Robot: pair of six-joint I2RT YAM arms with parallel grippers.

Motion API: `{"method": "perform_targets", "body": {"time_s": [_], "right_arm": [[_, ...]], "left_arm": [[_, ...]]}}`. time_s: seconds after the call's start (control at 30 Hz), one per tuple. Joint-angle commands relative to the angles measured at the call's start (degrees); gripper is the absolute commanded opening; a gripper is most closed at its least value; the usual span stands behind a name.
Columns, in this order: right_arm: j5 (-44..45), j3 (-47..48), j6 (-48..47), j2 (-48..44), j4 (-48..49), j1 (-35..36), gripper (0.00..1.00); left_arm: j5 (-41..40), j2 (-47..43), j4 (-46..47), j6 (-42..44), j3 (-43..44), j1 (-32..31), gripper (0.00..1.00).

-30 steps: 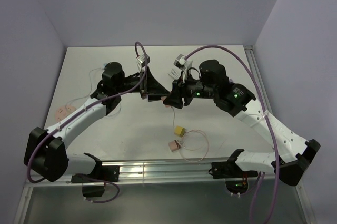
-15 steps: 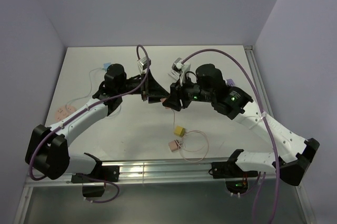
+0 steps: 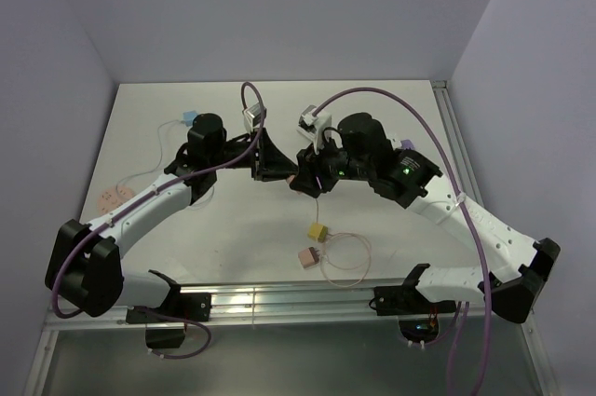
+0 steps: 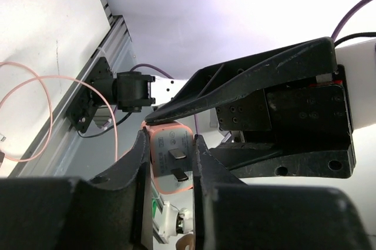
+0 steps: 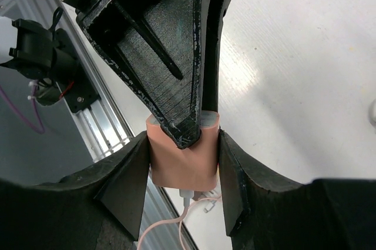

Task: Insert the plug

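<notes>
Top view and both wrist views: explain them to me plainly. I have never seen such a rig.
Two robot arms stand at a white table, each ending in a two-finger gripper. The wide picture looks down from above; the other two come from cameras on the wrists. The left gripper and right gripper meet mid-table, both pinching one salmon-pink rounded plastic block. On the table lie a small yellow block, a small pink block and a thin looped pale-pink cable.

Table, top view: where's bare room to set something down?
Free: far strip along the back wall; near-left patch between left arm and yellow plug. Crowded: centre, left gripper and right gripper on the adapter; cable loop in front.
</notes>
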Motion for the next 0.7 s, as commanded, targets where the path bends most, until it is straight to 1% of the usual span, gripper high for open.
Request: {"method": "perform_targets", "body": {"time_s": [0.0, 0.03, 0.07, 0.2, 0.3, 0.4, 0.53, 0.63, 0.67], "right_arm": [[3.7, 0.8, 2.5, -0.5, 7.5, -0.1, 0.41], [4.1, 0.4, 2.7, -0.8, 7.7, -0.1, 0.46], [4.5, -0.7, 2.7, -1.4, 7.9, -0.1, 0.53], [5.9, -2.9, 3.2, -3.1, 9.3, -0.1, 0.55], [6.8, -3.8, 3.6, -4.1, 10.0, -0.1, 0.71], [7.6, -5.2, 3.8, -5.6, 11.1, -0.2, 0.82], [7.8, -6.3, 3.8, -7.6, 11.5, -0.1, 0.83], [7.4, -8.3, 3.8, -9.9, 12.6, -0.1, 0.82], [7.3, -9.2, 3.9, -10.7, 13.3, -0.1, 0.82]], "left_arm": [[5.1, -0.6, 8.1, -0.3, 2.7, -2.8, 0.00], [4.8, -0.5, 8.7, -1.4, 2.3, -2.8, 0.00], [4.7, -0.5, 9.3, -1.7, 2.2, -2.9, 0.00], [4.2, -0.5, 11.8, -4.2, 1.5, -2.9, 0.00], [4.3, 0.0, 13.8, -6.1, 1.1, -2.6, 0.00], [4.9, 0.4, 18.5, -9.6, -0.2, -2.3, 0.00], [4.8, 0.9, 19.6, -11.7, -0.7, -1.9, 0.00], [4.2, 1.0, 21.6, -13.9, -2.0, -1.3, 0.00], [4.0, 1.0, 23.7, -14.9, -2.5, -1.1, 0.00]]}}
